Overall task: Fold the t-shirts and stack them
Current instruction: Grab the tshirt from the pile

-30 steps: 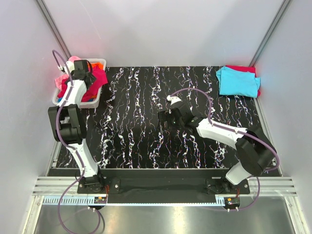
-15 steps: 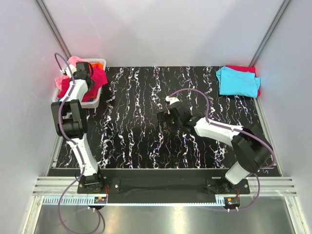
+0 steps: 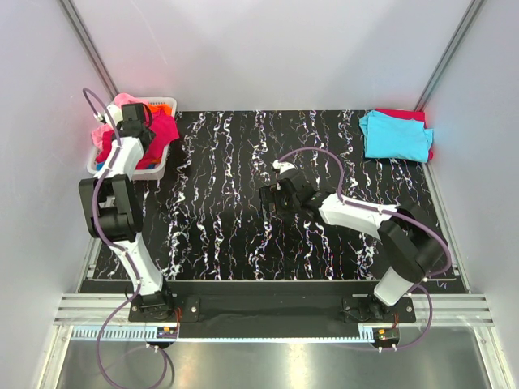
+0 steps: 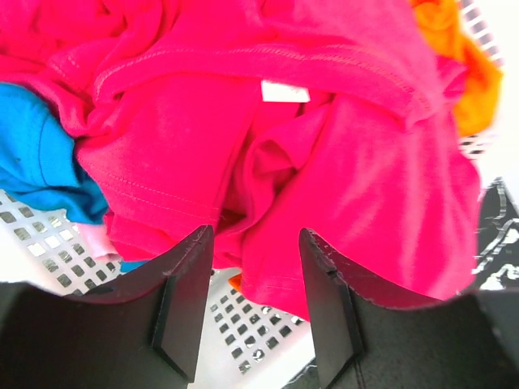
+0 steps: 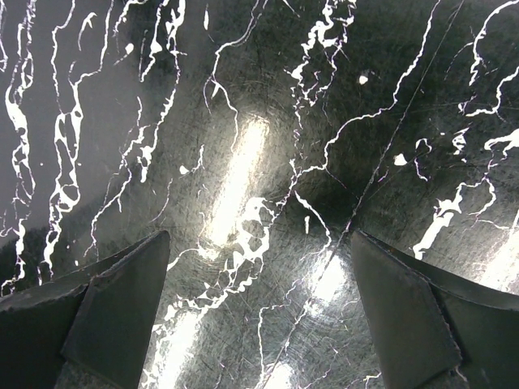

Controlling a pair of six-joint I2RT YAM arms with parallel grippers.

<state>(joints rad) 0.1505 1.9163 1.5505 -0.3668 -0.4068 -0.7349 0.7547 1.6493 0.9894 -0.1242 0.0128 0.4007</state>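
Table (image 3: 219, 243), black with white streaks, is seen across the middle of the top view. Near its middle the right gripper (image 3: 266, 200) is held low over the table. Its jaws are spread as wide as they go and nothing is held between them. Only the shiny black top is seen past them in the right wrist view.

Further back, at the upper left of the top view, a white basket (image 3: 166, 104) is set on the table's far left corner. T-shirts are piled in it. The left gripper (image 4: 255, 243) is pointed into the pile. Its jaws are about half open, and a fold of the crimson-red t-shirt (image 4: 324, 178) is seen right at the tips. Whether the cloth is pinched cannot be told.

A blue t-shirt (image 4: 32, 138) is tucked at the left of the left wrist view and an orange t-shirt (image 4: 466, 73) at its upper right. A pink t-shirt (image 3: 104, 134) is seen at the basket's left side.

At the upper right of the top view, well apart from the basket, a cyan t-shirt (image 3: 396, 134) is laid folded on a red t-shirt (image 3: 401, 114), and only an edge of the red one is seen.
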